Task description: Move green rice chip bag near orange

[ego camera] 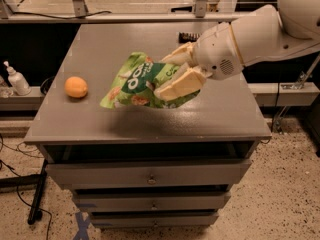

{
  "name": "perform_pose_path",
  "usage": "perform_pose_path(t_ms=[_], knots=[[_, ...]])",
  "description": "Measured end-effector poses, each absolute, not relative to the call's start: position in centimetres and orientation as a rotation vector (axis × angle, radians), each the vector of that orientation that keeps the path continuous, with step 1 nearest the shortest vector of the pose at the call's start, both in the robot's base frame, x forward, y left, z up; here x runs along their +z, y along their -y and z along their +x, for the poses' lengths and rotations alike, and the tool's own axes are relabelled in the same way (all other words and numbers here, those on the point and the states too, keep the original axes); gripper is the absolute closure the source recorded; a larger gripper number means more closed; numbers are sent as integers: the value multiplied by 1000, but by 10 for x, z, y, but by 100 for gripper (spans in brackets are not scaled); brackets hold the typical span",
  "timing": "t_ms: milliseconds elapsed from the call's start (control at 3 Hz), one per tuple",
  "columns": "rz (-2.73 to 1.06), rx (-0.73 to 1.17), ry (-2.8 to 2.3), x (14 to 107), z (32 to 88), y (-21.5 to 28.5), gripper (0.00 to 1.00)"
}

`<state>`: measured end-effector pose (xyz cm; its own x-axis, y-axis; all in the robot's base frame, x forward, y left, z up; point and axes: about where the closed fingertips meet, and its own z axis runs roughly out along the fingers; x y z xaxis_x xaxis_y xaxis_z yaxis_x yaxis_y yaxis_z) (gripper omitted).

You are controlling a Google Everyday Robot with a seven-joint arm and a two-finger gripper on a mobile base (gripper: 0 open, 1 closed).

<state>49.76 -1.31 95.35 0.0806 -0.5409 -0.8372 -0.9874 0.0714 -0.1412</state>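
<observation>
- The orange (76, 87) sits near the table (150, 39) top's 9 o'clock edge, with bare surface toward 6 o'clock.
- The gripper (161, 76) fingers clamp the green bag (132, 81), which juts toward 9 o'clock, near the orange but apart.
- The fingers hide the bag's 3 o'clock end.
</observation>
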Motion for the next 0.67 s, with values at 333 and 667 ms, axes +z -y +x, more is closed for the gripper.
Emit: perform_pose_path(t_ms=[333,667], knots=[[-1596,769,-1493,961,492,-19,100],[-1612,794,-1485,949,493,-36,100]])
